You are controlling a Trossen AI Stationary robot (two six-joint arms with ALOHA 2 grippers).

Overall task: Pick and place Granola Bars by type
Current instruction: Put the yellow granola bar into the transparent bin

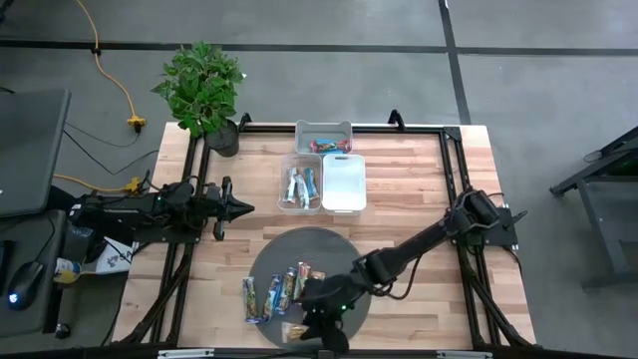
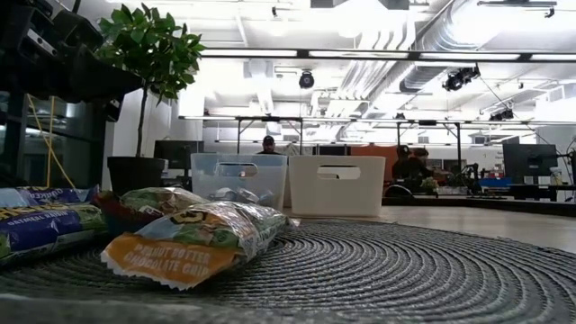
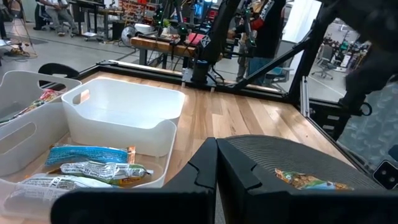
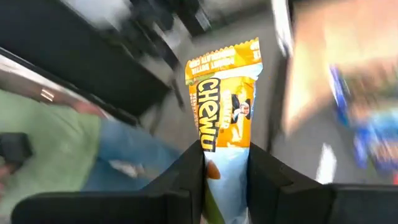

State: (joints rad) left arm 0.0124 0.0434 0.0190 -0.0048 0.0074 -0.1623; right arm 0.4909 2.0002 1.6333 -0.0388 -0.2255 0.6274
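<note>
Right gripper: over the near edge of the mat, fingers clamped on an orange bar. In the right wrist view the bar stands out past the fingertips; its wrapper reads "CHEWY".
Left gripper: to the left of the mat, over bare table, fingers pressed together, holding nothing.
Mat: round, dark, ribbed; lies on the near half of the table.
Bars on mat: a row of several lies on the mat's left part, side by side, in blue and green wrappers. A small tan item at the mat's near edge, beside the right gripper, cannot be made out.
Low view: a green-and-orange bar lies on the mat, printed "PEANUT BUTTER CHOCOLATE CHIP"; blue bars lie to its left.
Clear bin: beyond the mat, holds several blue and light-wrapped bars.
White bin: touching the clear bin on its right; no bars show in it.
Grey bin: behind both bins, farthest from the mat; holds red and blue bars.
Plant: at the table's far left corner.
</note>
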